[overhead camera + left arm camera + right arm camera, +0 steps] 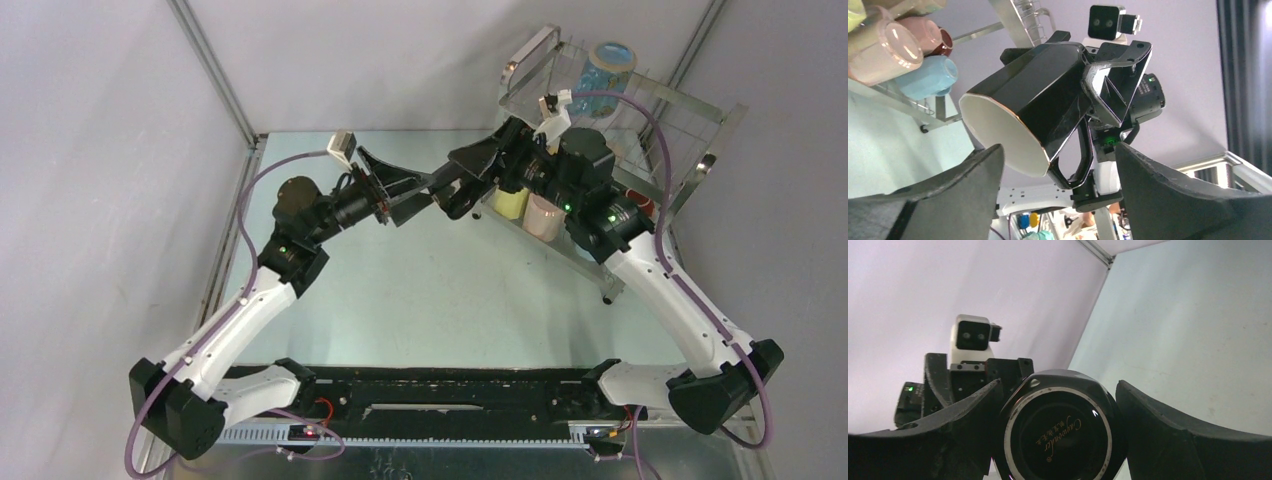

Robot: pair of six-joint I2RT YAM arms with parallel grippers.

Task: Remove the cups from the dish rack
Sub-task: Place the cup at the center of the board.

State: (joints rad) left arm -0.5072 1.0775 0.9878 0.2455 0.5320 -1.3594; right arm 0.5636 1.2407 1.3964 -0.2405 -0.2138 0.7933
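Observation:
A black cup (458, 196) with a white inside hangs in the air between the two arms. My right gripper (482, 165) is shut on its body, and the right wrist view shows the cup's base (1058, 435) between the fingers. My left gripper (405, 195) is open, and its fingers (973, 175) straddle the cup's rim and handle (1038, 100) without touching. The chrome dish rack (640, 110) stands at the back right. It holds a yellow cup (510, 203), a pink cup (545, 216) and a light blue cup (610, 65).
The left wrist view shows rack cups at the upper left: pink (883, 47), light blue (930, 77) and dark red (945, 40). Grey walls close in the table on the left and back. The right arm's purple cable (655, 150) loops in front of the rack.

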